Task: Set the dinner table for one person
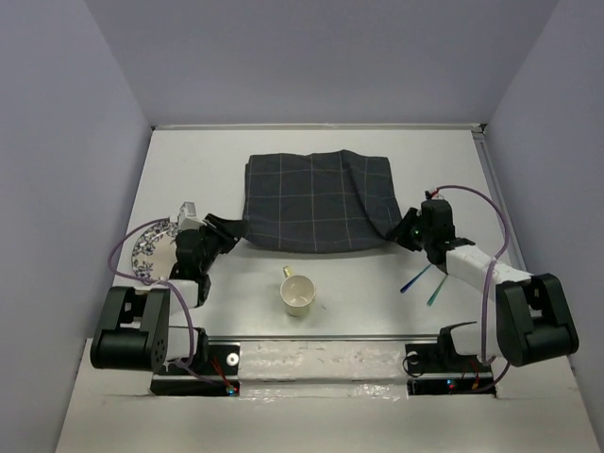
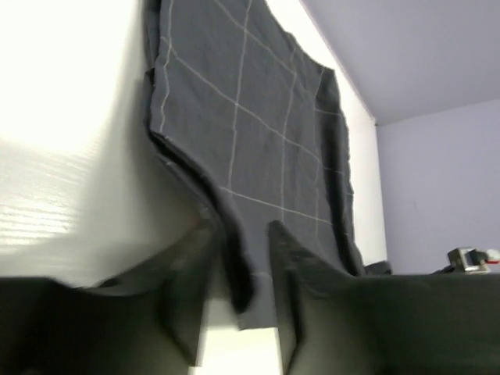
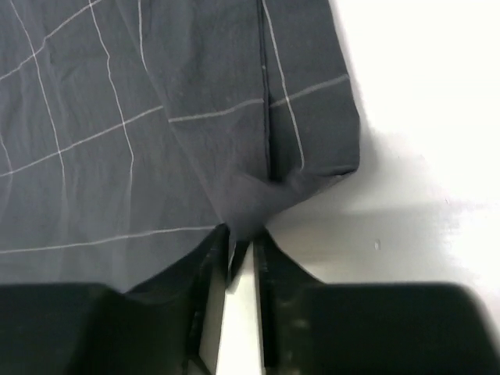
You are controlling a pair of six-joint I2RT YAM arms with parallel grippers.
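A dark cloth [image 1: 316, 200] lies far-centre on the white dinner table [image 1: 359, 283] spanning the scene. The left gripper [image 2: 241, 228] stands open around its near-left corner; whether the right gripper [image 3: 241, 234] holds the near-right corner is unclear. Both should lift off straight.

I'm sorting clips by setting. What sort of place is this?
Probably a robot test enclosure, not a home dining room: a white tabletop boxed in by plain lilac walls, with a left arm and right arm bolted at its near edge. Only a grid-lined cloth, cup, plate and utensils suggest dining.
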